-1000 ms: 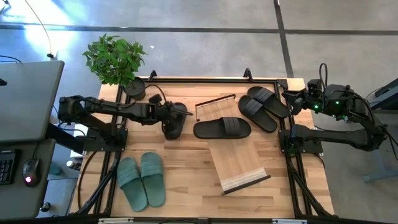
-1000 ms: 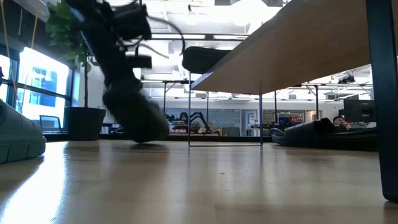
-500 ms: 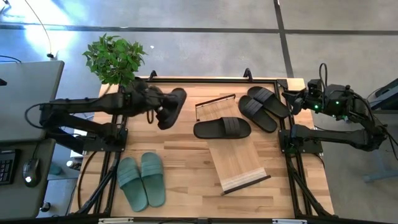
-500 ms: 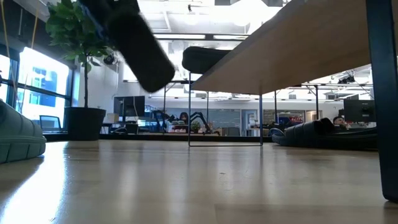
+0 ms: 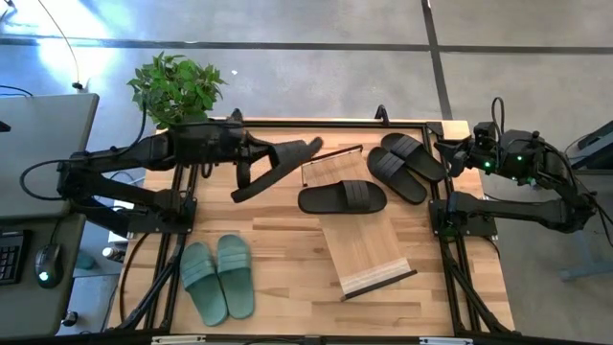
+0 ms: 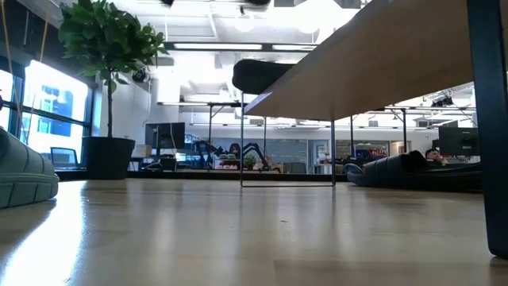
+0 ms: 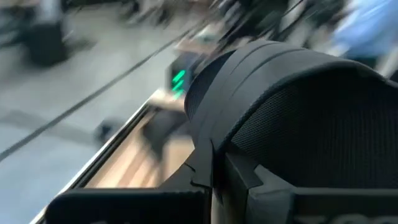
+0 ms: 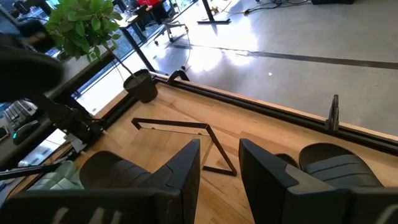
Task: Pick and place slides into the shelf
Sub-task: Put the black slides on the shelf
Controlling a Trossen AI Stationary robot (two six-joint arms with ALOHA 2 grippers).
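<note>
One black rubber slide sandal (image 5: 276, 167) is airborne, clamped in the left end effector (image 5: 244, 159) above the worktop's (image 5: 287, 278) back-left area, just left of the shelf; it hangs tilted, toe end toward the shelf. Left wrist view shows the fingers closed on the slide's wide strap.

The low shoe shelf with level light-wood plank and thin black frame (image 5: 369, 254) sits mid-worktop, its black frame end (image 5: 330, 158) near the carried slide.

Risks, my read:
- Grip is on the strap only, so the slide can swing or twist out on a fast move.
- The black slide lying flat (image 5: 342, 197) is right at the shelf's back end; a low approach could knock it.
- The plank is level, but a slide released tilted may slip off.

Count: six slides. One held, one flat on the shelf, a black pair (image 5: 407, 165) at back right, a sage-green pair (image 5: 217, 278) at front left. One on the plank so far.

Right end effector (image 8: 219, 163) waits at the back-right corner, fingers apart, empty.
</note>
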